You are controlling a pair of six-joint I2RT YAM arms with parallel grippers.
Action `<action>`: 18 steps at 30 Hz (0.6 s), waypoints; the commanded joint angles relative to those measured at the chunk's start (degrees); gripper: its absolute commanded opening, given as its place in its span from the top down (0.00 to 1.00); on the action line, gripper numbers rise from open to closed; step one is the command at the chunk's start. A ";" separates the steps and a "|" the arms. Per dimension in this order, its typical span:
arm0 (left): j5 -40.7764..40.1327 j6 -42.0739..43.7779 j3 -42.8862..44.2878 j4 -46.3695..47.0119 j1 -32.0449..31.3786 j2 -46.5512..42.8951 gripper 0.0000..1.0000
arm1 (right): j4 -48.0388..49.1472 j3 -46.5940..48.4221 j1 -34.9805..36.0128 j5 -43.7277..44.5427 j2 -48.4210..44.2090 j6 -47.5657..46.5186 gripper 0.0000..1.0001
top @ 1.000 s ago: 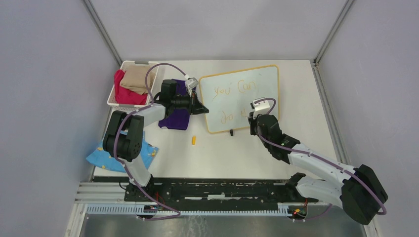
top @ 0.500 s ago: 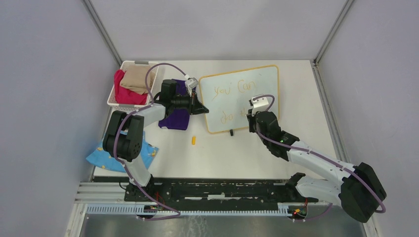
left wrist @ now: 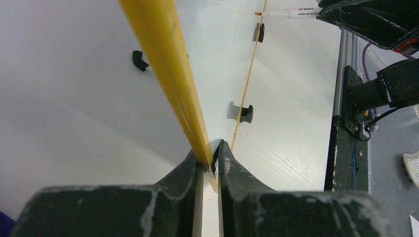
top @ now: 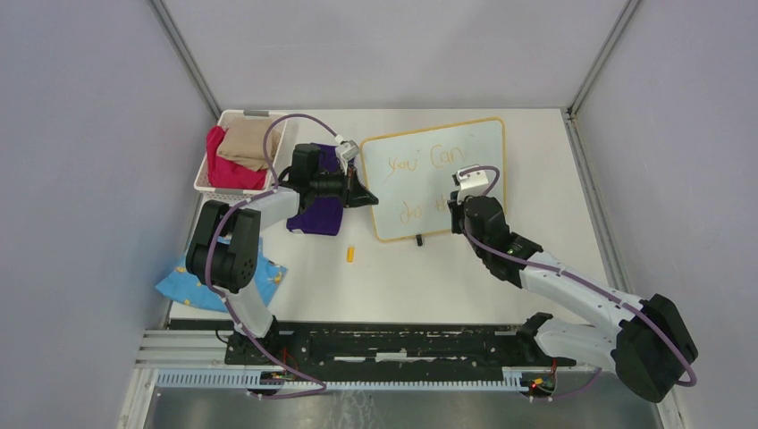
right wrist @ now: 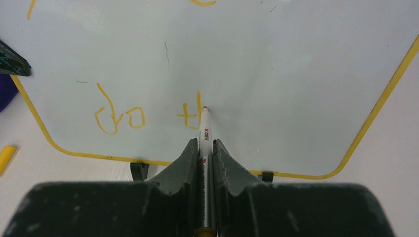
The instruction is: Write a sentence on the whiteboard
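Right gripper [right wrist: 202, 144], clamping marker [right wrist: 204, 123], crept up, masking sentence [top: 420, 161] end; left gripper [left wrist: 211, 153] clamps whiteboard [left wrist: 168, 64].

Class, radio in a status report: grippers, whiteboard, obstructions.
Left gripper shut on whiteboard frame. Right gripper shut on marker, tip on board. Sentence reaches "do t", next stroke started. Nothing blocking tip.

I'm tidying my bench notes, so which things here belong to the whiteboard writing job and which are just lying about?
In the job: whiteboard, its frame gripped by the left jaws; orange writing; white marker in the right jaws.
Lying about: white basket of clothes; purple cloth; blue patterned cloth; small yellow piece.
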 commanded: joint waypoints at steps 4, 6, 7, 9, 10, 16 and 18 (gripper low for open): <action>-8.13 7.75 -0.54 -3.21 -2.16 1.25 0.98 | 0.68 0.67 -0.94 2.41 -1.29 -0.54 1.00; -8.21 7.79 -0.54 -3.24 -2.14 1.16 0.98 | 0.52 0.17 -0.90 2.39 -1.64 -0.38 1.00; -8.21 7.75 -0.61 -3.29 -2.16 1.15 0.98 | 0.50 -0.09 -0.93 2.37 -1.82 -0.32 1.00; -8.22 7.80 -0.63 -3.30 -2.13 1.07 0.98 | 0.41 -0.61 -0.93 2.24 -2.16 -0.25 1.00; -8.28 7.78 -0.63 -3.30 -2.16 1.07 0.98 | 0.41 -0.85 -0.94 2.15 -2.20 -0.26 1.00; -8.15 7.73 -0.54 -3.30 -2.16 1.16 0.98 | -0.03 -1.97 -0.93 1.38 -2.36 0.17 1.00; -8.11 7.75 -0.54 -3.30 -2.14 1.25 0.98 | -0.03 -2.49 -0.96 1.10 -2.48 0.39 1.00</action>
